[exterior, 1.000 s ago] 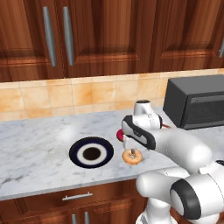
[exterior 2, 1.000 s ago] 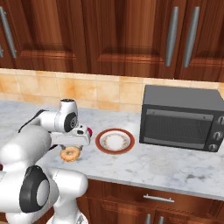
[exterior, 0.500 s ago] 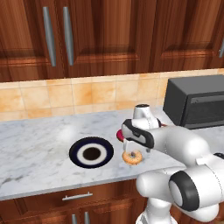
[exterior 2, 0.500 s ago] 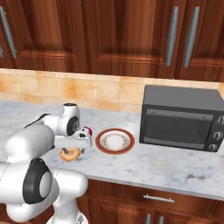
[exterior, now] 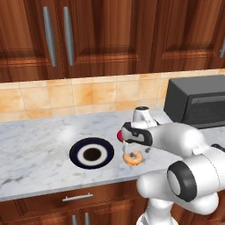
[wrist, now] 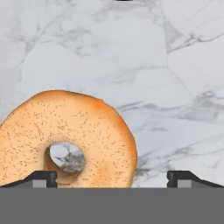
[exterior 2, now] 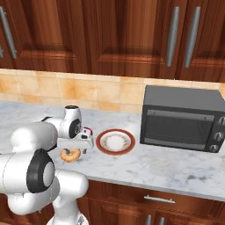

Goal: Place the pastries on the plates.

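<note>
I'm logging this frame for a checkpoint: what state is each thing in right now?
End effector: open, fingertips straddling the orange-glazed doughnut, right over it.
Orange-glazed doughnut: flat on the counter, not lifted, on no plate.
Pink doughnut: on the counter behind the arm, mostly hidden.
Dark plate: empty.
Red-rimmed plate: empty.
Microwave: door shut.
Cabinets: doors shut.

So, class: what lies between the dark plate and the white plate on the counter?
The tan doughnut and the pincer above it lie between the dark plate and the white plate, judging from both base views.
</note>
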Motion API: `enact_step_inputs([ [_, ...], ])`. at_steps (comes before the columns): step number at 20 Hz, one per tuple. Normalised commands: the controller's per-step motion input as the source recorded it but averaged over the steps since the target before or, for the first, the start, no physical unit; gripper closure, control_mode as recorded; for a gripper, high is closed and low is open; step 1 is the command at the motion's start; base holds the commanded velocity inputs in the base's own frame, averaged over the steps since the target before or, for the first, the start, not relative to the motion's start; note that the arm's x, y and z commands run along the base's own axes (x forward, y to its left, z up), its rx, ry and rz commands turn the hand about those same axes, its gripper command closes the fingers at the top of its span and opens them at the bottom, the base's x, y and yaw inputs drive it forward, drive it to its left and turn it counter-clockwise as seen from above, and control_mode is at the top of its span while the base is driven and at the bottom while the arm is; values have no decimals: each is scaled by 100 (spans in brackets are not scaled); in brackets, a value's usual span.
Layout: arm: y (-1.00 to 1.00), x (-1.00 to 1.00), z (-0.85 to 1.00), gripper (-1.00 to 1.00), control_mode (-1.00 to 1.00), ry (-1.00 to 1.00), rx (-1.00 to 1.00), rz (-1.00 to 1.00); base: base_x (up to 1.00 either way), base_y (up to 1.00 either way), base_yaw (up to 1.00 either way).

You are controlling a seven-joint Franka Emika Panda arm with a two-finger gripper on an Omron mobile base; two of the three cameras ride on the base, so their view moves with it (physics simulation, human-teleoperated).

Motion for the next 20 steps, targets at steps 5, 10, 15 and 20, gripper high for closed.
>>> enact_step_inputs([
  [5, 0, 5, -39, -100, -100, 0, 0, 0, 0, 0, 0],
  [10, 0, 0, -40, 100, -100, 0, 0, 0, 0, 0, 0],
  [15, 0, 0, 7, 100, -100, -1, 1, 0, 0, 0, 0],
  [20, -19, 1, 86, 100, -100, -15, 18, -2, 0, 0, 0],
])
